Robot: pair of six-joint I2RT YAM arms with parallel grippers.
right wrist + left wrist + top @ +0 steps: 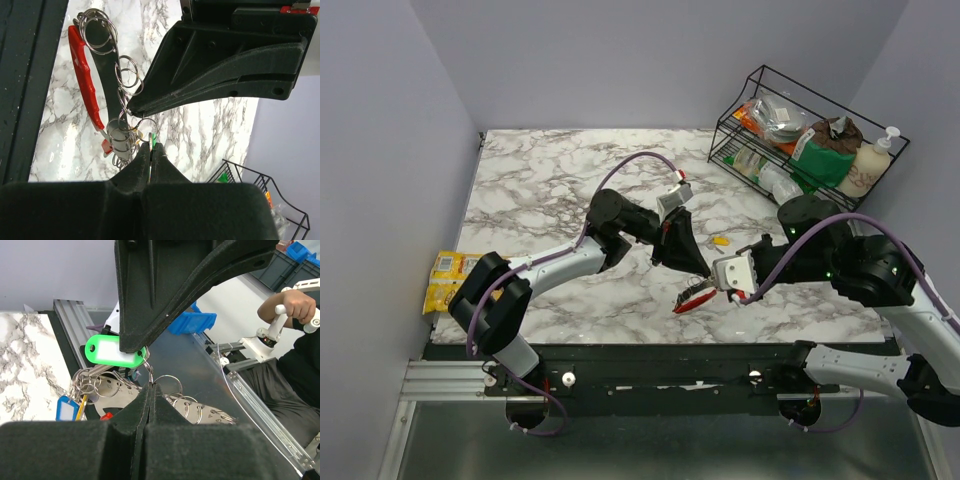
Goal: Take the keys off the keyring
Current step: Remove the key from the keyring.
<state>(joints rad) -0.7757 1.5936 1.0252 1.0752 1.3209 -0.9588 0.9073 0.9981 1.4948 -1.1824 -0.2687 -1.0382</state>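
Over the near middle of a marble table (550,190), two black robot grippers meet tip to tip at the keyring (84,82), a curved loop, part red and part grey metal, strung with many small wire rings. The right gripper (151,150) is closed flat on the green-tagged key (112,351), while the left gripper (150,390) is pinched tight on a thin metal ring (149,372) joined to that key. A blue-tagged key (65,407) sits in the same cluster of rings.
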